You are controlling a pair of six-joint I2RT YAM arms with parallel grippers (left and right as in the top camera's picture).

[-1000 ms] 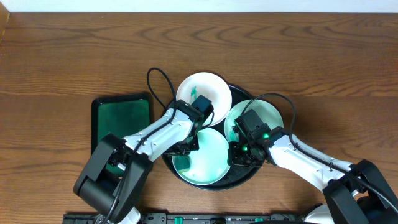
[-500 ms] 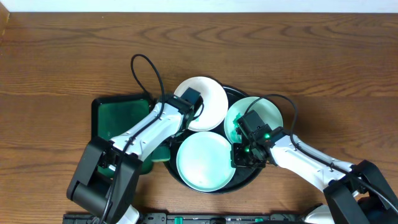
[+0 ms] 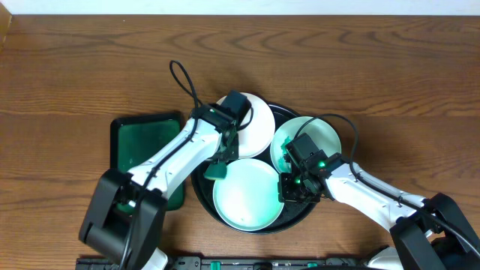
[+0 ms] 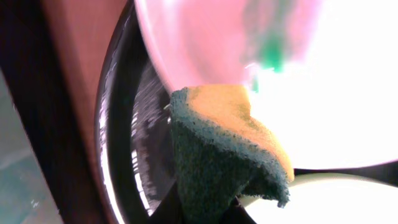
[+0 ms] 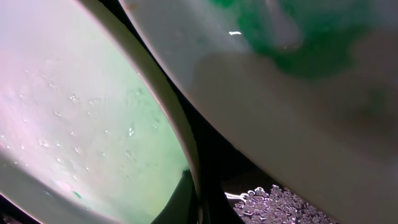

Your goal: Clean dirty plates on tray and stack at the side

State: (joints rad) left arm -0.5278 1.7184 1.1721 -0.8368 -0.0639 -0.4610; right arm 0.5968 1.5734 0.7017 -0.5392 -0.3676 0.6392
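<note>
A: Left jaws, what have they got?

B: They're clenched on the sponge, green scouring face out and yellow foam behind. It hangs over the left of the tray, where the far plate meets the near plate.

A: Why hold it there?

B: The far plate carries a teal smear just past the sponge's tip. I'd judge the sponge is poised to wipe the near plate, though.

A: And the right jaws?

B: Shut tight, set low in the gap between the near plate and the right plate. The wrist view shows a dark finger lying along a rim. I cannot tell whether that rim is pinched or only touched. Probably it is there to steady a plate while the other arm scrubs.

A: How are the arms posed?

B: The left arm runs diagonally from the near-left of the desk, past the green tray, with its wrist bent down over the black rim. The right arm lies low from the near-right, its wrist turned in toward the tray's middle.

A: Where are the plates?

B: All three sit in the tray, crowded edge to edge. None is stacked at the side, so the job looks early.
</note>
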